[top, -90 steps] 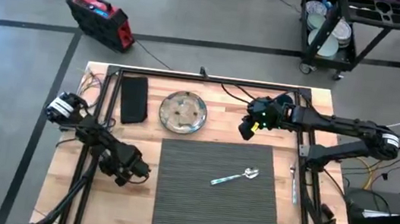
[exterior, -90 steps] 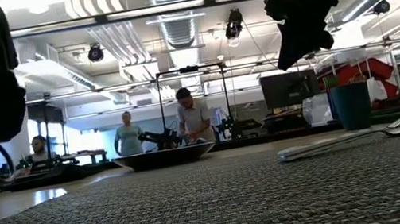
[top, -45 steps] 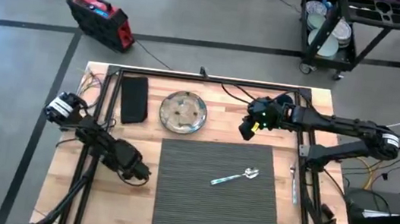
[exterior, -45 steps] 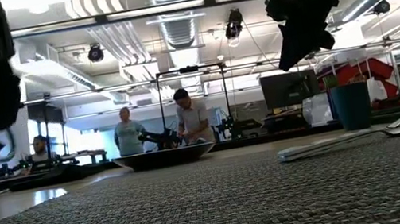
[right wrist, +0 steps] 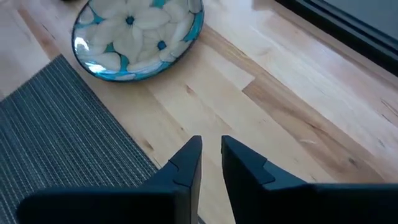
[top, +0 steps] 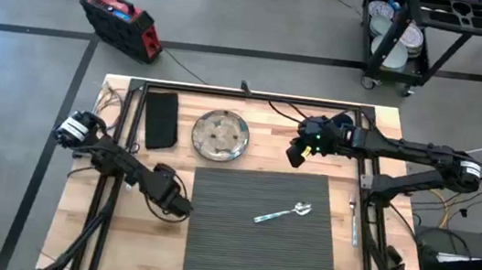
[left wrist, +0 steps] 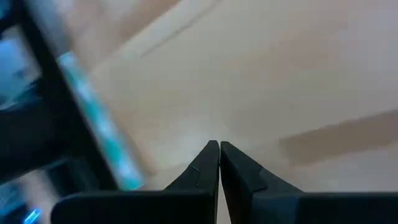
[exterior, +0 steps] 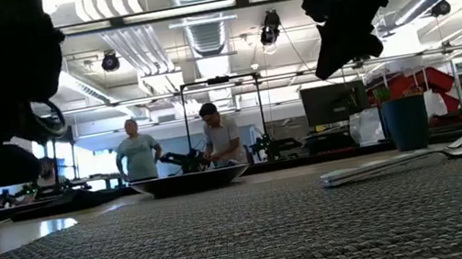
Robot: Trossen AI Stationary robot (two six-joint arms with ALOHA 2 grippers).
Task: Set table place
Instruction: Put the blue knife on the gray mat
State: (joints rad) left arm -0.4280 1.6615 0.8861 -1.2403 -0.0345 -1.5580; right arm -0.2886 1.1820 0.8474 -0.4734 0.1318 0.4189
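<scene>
On the wooden table [top: 253,109] lies the dark grey ribbed placemat [top: 262,225], the place, flat on its whole underside. A metal spoon [top: 283,214] rests on it, right of its middle. A flowered plate [top: 220,136] stands on bare wood beyond the placemat's far left corner. My left gripper [top: 180,207] hovers low and shut just off the placemat's left edge, over bare wood [left wrist: 261,74]. My right gripper [right wrist: 211,146] hangs above the wood past the placemat's far edge, right of the plate [right wrist: 138,37], its fingers a narrow gap apart and holding nothing.
A black napkin [top: 161,119] lies at the far left beside the plate. A fork [top: 353,221] lies on the wood right of the placemat, by the black frame tube [top: 374,234]. A dark cup [exterior: 407,123] stands behind the spoon [exterior: 412,157]. People stand in the room behind.
My left gripper has travelled toward the table's right edge, low over the wood, and now stands close to the placemat's left edge. The spoon, plate and placemat have stayed put.
</scene>
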